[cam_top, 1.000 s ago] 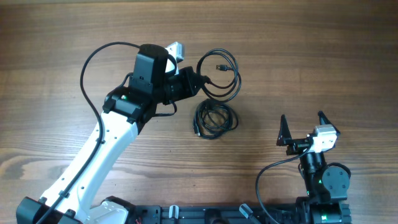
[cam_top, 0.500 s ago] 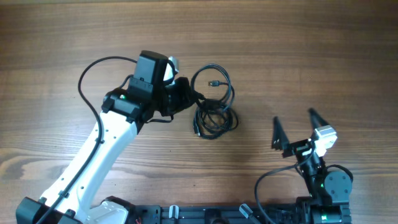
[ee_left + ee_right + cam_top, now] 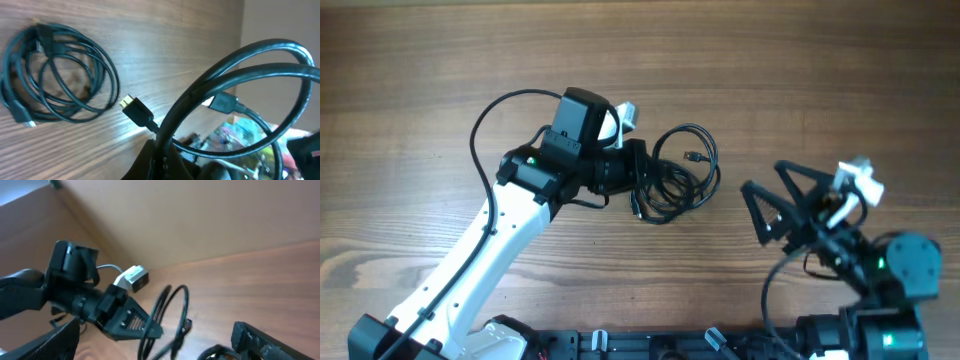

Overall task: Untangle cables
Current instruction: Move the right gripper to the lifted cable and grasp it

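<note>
1. The left gripper (image 3: 638,172) is clamped shut on a looped cable (image 3: 692,157), holding it upright over the middle of the desk (image 3: 820,60).
2. A coiled cable (image 3: 60,75) lies flat on the desk just beside that loop, the two overlapping in the overhead view.
3. The right gripper (image 3: 775,200) stands wide open and empty, nearer the desk's right edge, apart from both cables.

Two coiled black cables (image 3: 60,75) (image 3: 270,46), two arms (image 3: 500,230) (image 3: 900,265), two pincers (image 3: 638,172) (image 3: 775,205), one wooden table (image 3: 420,80).

A wooden table (image 3: 840,80) — brown, with visible grain.
</note>
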